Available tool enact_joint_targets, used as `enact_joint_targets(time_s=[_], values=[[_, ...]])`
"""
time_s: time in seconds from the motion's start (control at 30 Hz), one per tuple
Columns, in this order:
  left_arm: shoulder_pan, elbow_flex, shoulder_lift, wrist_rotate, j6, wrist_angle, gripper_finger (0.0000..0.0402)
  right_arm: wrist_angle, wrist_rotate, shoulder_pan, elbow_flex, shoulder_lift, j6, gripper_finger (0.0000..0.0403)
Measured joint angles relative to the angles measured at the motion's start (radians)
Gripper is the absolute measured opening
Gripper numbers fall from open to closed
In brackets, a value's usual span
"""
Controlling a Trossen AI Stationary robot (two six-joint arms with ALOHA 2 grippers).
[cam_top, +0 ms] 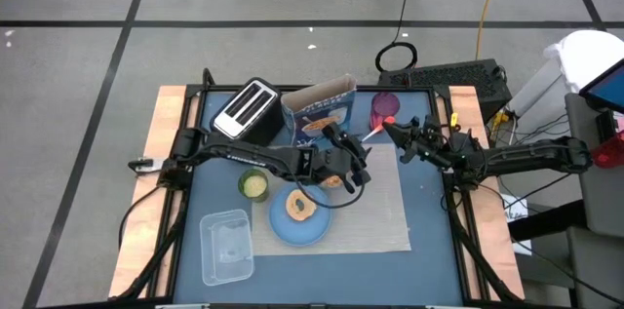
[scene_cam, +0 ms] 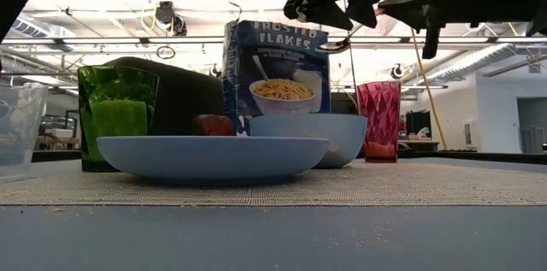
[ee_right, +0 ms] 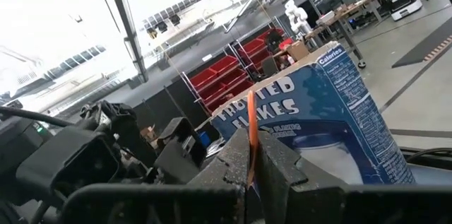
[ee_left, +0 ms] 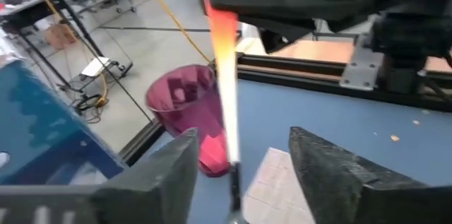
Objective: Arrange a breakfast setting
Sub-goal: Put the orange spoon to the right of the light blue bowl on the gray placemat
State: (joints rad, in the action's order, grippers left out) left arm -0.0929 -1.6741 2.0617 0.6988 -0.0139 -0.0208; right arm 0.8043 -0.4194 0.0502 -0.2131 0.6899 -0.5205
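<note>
High view: spoon [cam_top: 374, 131] hangs in the air between both arms, above the mat's [cam_top: 390, 212] far edge, btw the cereal box [cam_top: 320, 109] and the cup [cam_top: 385, 106]. Its long axis runs roughly left-right across the desk [cam_top: 434, 221]. Orange handle end sits at the right gripper [cam_top: 390, 131]; the other end points toward the left gripper [cam_top: 353, 153]. Both grippers are near it, w/ the right one actually at the handle. Plate [cam_top: 314, 229] lies on the mat below the left arm; the bowl is mostly hidden under that arm.

Low view: spoon bowl end [scene_cam: 338, 46] shows high above the desk, just under the dark grippers, over the blue bowl [scene_cam: 342, 134] and plate [scene_cam: 214, 153]. Small red fruit [scene_cam: 214, 124] sits behind the plate rim.

Left wrist view: left fingers [ee_left: 152, 174] are apart; handle [ee_left: 222, 61] passes down through the gap, touching neither as far as I can see. Its top end is held in the right arm's dark gripper beyond.

Right wrist view: right fingers [ee_right: 282, 171] are clamped on the thin orange handle [ee_right: 250, 128], which stands up btw them, box [ee_right: 332, 118] behind.

Judgement: looks like a handover; left fingers need to close across the handle, axis already lined up in their gap.
</note>
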Motion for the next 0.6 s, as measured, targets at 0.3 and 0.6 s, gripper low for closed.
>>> enact_joint_targets(time_s=[0.3, 0.6], values=[[0.007, 0.0, 0.0, -0.026, 0.02, 0.026, 0.0146, 0.0, 0.001, 0.0, 0.0, 0.0, -0.018, 0.0006], [0.016, 0.0, 0.0, -0.028, 0.08, 0.048, 0.0093, 0.0, 0.001, 0.0, 0.0, 0.001, -0.016, 0.0006]])
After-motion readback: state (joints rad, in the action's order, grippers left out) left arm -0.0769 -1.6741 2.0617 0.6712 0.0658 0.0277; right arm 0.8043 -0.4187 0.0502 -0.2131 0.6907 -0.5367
